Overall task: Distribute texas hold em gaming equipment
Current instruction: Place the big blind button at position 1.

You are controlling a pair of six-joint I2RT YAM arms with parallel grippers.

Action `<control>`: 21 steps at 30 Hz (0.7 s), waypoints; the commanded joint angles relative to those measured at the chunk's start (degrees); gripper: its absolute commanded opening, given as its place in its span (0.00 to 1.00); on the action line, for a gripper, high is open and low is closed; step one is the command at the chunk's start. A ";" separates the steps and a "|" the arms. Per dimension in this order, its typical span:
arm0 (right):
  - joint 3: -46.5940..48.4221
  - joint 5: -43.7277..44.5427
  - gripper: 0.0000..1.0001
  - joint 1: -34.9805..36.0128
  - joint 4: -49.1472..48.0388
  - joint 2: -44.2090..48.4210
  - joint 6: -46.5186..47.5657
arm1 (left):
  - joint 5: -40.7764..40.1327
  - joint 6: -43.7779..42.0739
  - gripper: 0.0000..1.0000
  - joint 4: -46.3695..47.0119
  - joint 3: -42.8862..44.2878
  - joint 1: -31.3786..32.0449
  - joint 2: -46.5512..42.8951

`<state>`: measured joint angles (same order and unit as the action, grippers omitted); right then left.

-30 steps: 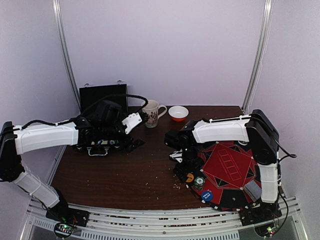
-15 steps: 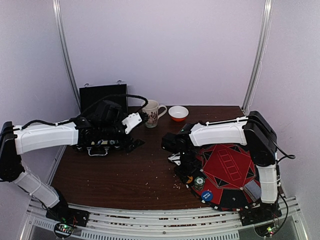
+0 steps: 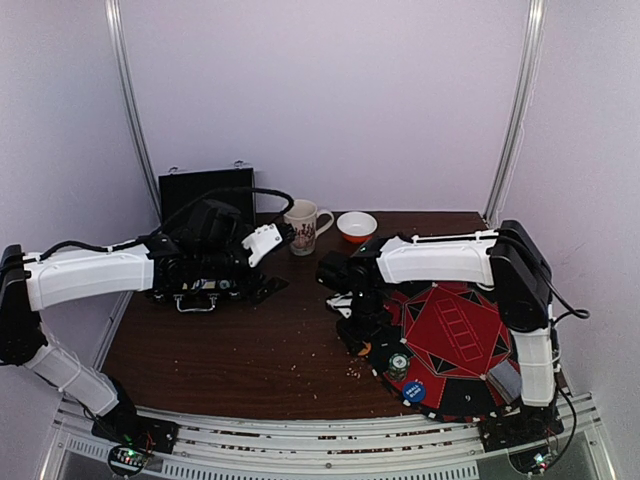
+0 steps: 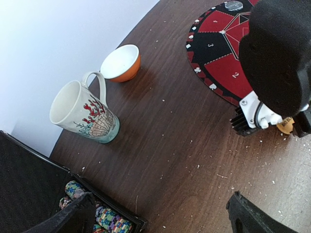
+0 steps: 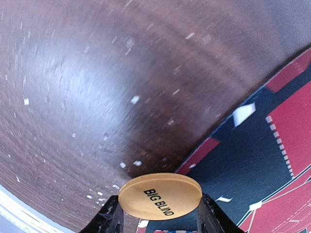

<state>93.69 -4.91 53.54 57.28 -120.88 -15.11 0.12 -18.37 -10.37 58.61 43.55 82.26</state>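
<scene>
My right gripper [image 5: 160,216] is shut on an orange disc [image 5: 160,195] marked BIG BLIND, held flat just above the left edge of the round red-and-black mat [image 5: 262,160]. In the top view that gripper [image 3: 362,338] and the orange disc [image 3: 365,349] sit at the mat's [image 3: 460,340] left rim. A green-white disc [image 3: 399,362], a blue disc [image 3: 414,392] and a grey deck [image 3: 503,380] lie on the mat. My left gripper [image 4: 160,218] is open and empty, low over the table beside the black case [image 3: 205,190]. Stacks of multi-coloured chips [image 4: 109,221] lie in the case.
A patterned mug [image 3: 305,226] and an orange-and-white bowl [image 3: 357,226] stand at the back of the table. Both also show in the left wrist view, the mug [image 4: 82,114] and the bowl [image 4: 121,62]. Crumbs dot the brown table. The right arm's black wrist [image 4: 279,53] fills that view's right.
My right arm has moved left towards the mat's left edge, with the orange disc between its fingers. The left arm has hardly moved.
</scene>
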 commanded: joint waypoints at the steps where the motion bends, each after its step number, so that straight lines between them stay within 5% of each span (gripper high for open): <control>1: 1.58 1.68 0.33 -2.86 -1.45 2.77 -2.27 | -0.46 -0.50 0.98 2.53 -0.68 -0.04 -1.90; 10: 0.77 5.27 0.32 -11.67 -3.27 8.57 -4.12 | -0.54 -0.57 0.98 2.77 -0.79 -0.04 -2.10; 21: -3.03 24.60 0.32 -20.47 5.03 15.32 2.17 | -0.91 -0.83 0.98 2.81 -1.04 -0.04 -2.20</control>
<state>93.17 10.09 35.03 56.73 -108.29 -16.05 -0.27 -18.48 -10.31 58.37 43.55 81.25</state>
